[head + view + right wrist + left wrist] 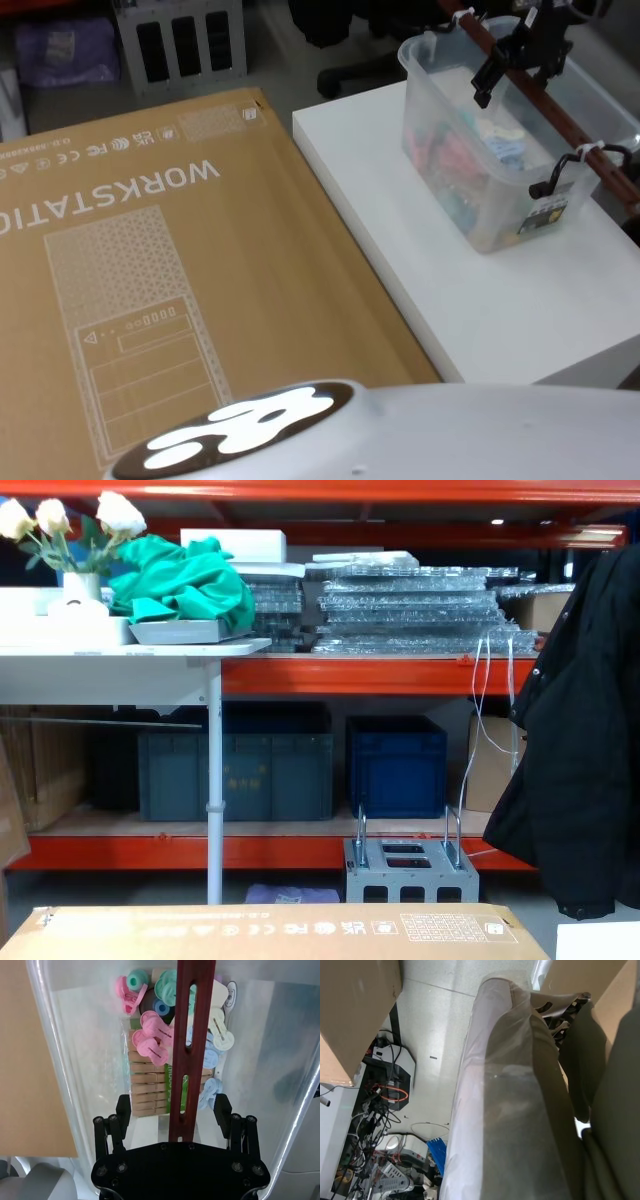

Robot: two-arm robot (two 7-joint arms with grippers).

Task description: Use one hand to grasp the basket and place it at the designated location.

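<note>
The basket, a clear plastic tub, stands on the white table at the upper right. Its reddish-brown bar handle hangs on black hooks with white zip ties. Inside lie pink, teal and blue plastic clips and wooden pegs. My right gripper hovers over the far part of the handle. In the right wrist view the right gripper is open, one finger on each side of the handle, neither touching it. The tub's rim curves around it.
A large brown cardboard box printed WORKSTATION lies left of the table. A grey rack stands on the floor behind it. The chest view shows red shelving, dark blue crates and a black coat.
</note>
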